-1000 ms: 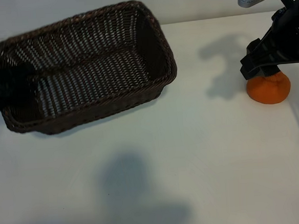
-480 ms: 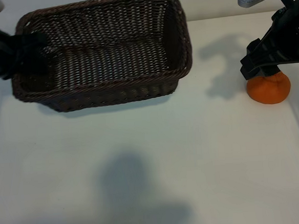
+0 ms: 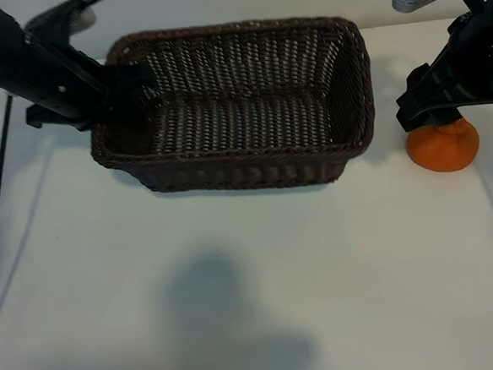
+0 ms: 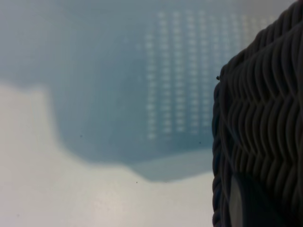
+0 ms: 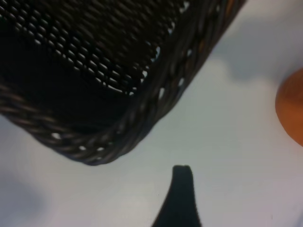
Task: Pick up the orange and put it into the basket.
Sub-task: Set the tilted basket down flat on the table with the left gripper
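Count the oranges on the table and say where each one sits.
1. The orange sits on the table at the exterior view's right, outside the basket, under the right gripper. None shows inside the basket.

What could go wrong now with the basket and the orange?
The left claw grips only one end wall of the wicker basket, so the basket could slip or swing askew. The basket's other end sits close to the right claw and the orange; pushed further, it might bump them and roll the orange toward the table edge. The right claw hangs open just above the orange, so a careless close could nudge it away.
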`<control>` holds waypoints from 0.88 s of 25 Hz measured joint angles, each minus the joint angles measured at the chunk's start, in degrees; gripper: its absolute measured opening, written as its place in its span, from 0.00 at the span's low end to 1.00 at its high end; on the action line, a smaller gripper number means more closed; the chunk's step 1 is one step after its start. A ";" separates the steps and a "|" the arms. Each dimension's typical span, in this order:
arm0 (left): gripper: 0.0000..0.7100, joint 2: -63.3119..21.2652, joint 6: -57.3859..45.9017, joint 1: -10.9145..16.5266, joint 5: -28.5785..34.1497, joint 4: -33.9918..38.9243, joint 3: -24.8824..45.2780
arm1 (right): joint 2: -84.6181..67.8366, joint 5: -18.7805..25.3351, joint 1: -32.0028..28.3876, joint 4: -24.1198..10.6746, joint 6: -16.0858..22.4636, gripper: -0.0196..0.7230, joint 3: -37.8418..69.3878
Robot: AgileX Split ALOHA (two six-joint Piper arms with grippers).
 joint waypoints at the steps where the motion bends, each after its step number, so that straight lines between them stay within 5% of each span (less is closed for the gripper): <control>1: 0.21 0.52 -0.08 -0.05 -0.27 0.00 0.00 | 0.00 0.00 0.00 0.00 0.00 0.83 0.00; 12: 0.21 5.59 -0.32 -0.11 -4.23 -0.05 -0.04 | 0.00 0.00 0.00 0.00 0.00 0.83 0.00; 22: 0.21 9.82 -0.27 -3.26 -8.33 -0.08 -0.11 | 0.00 0.00 0.00 0.00 0.00 0.83 0.00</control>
